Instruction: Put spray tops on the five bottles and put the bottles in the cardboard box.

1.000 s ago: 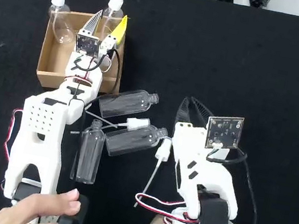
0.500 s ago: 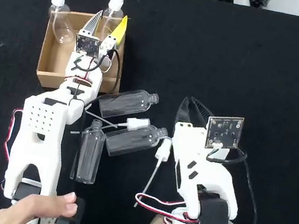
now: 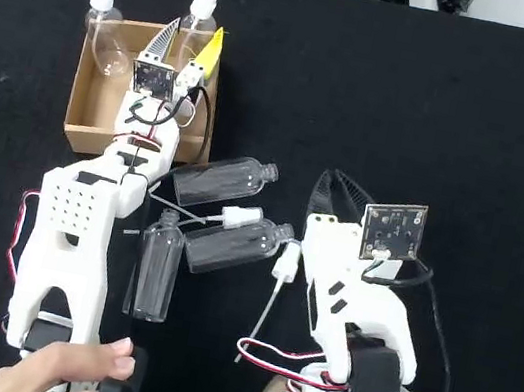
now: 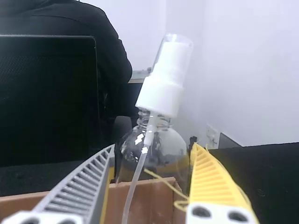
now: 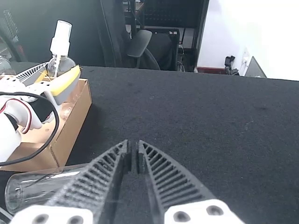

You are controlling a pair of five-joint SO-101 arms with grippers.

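Two capped bottles (image 3: 104,34) sitting in cardboard box (image 3: 79,128), three uncapped bottles (image 3: 223,180) lying on surface (image 3: 411,100), left tool (image 3: 196,32) clenching a capped bottle, right tool (image 5: 132,148) clenching nothing

Bottles (image 3: 219,180) clear, glossy plastic; cardboard box (image 3: 86,109) matt, brown; table (image 3: 411,100) covered in matt black cloth.

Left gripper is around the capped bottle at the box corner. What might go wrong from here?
1. The left gripper is closed on the capped bottle at the far corner of the cardboard box; pulling back crookedly may catch its spray top and tip it out.
2. Three uncapped bottles and two loose spray tops lie beside the left arm; its swing back may roll or scatter them.
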